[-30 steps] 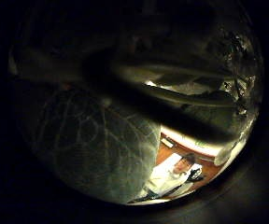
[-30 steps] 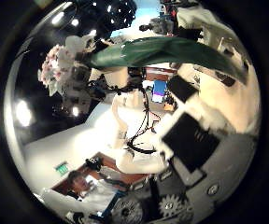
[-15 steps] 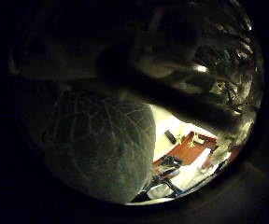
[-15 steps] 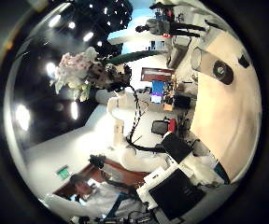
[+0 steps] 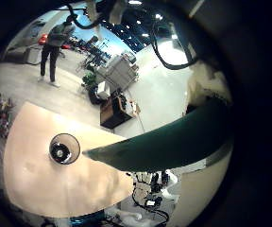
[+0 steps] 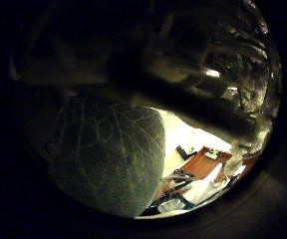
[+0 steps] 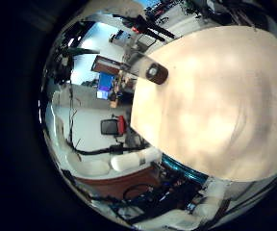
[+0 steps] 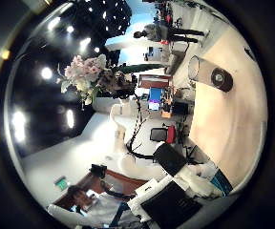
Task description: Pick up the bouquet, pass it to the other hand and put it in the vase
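Now the bouquet [image 8: 92, 74] sits clasped in the left hand [image 8: 118, 84], its green wrapped stem [image 5: 164, 144] close against that palm and held above the desk [image 5: 42, 161] beside the vase [image 5: 64, 148], well apart from the right hand, whose fingers I cannot tell.

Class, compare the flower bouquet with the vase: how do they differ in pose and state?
The pale-flowered, green-wrapped bouquet is held in the air by a robot hand; the round open-topped vase stands on the light table. The bouquet is soft and leafy; the vase is rigid and empty.
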Controlling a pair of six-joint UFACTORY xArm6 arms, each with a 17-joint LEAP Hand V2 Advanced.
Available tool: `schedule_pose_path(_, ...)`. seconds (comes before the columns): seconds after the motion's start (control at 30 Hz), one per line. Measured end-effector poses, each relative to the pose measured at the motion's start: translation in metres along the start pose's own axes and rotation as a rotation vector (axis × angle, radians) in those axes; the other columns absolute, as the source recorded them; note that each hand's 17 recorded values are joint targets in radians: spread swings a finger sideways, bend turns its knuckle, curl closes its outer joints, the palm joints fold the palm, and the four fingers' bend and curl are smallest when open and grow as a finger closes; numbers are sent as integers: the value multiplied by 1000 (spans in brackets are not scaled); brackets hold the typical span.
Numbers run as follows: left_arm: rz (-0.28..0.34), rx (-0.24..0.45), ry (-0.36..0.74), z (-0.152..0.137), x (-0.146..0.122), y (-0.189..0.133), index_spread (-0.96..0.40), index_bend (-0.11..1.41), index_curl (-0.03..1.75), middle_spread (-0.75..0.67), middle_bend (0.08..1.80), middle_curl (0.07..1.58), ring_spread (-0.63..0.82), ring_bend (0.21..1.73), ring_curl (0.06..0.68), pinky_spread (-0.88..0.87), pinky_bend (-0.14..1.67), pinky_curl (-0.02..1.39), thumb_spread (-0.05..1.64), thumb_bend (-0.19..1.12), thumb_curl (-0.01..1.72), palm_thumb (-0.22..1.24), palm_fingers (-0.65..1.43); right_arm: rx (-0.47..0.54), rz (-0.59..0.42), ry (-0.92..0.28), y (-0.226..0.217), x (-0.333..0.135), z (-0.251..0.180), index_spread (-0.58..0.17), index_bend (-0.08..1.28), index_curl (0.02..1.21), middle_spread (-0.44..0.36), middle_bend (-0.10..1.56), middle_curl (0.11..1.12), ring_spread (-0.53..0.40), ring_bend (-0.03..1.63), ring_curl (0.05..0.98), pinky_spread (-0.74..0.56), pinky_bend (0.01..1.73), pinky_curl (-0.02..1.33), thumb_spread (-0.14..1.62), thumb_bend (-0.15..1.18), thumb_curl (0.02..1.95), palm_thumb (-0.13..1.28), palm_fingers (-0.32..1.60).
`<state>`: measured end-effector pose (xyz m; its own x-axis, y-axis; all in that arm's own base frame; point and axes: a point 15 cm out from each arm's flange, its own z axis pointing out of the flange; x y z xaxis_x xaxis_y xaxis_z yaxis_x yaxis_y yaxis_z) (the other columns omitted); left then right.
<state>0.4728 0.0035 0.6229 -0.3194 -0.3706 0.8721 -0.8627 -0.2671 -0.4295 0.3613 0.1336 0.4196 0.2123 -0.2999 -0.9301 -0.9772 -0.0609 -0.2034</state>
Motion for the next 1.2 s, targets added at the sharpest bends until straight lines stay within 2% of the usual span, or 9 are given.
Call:
schedule_pose_path(0.53,-87,7,-27,3,-68,-17,-683,810,1137,-451,1273,867,-384,1510,605,-449,1483,687,1121,-4,834,928,1063,-7,17,-7,4,7,3,-388,152,254,126,191,313,281,492,240,495,658,334,1002,-27,458,679,-7)
schedule_pose_path(0.7,-113,-9,-13,11,-78,-18,-689,800,1150,-453,1269,869,-385,1507,607,-456,1462,714,1123,-5,839,928,1065,-9,28,-12,7,11,5,-385,157,257,116,191,314,277,492,240,493,657,324,1002,-26,455,684,1)
schedule_pose_path(1.2,-131,-46,14,30,-89,-15,-704,765,1191,-455,1253,877,-386,1497,609,-480,1399,789,1118,-5,840,922,1061,-9,38,-12,8,13,5,-375,160,267,112,194,318,270,479,238,496,650,302,1009,-23,457,701,28)
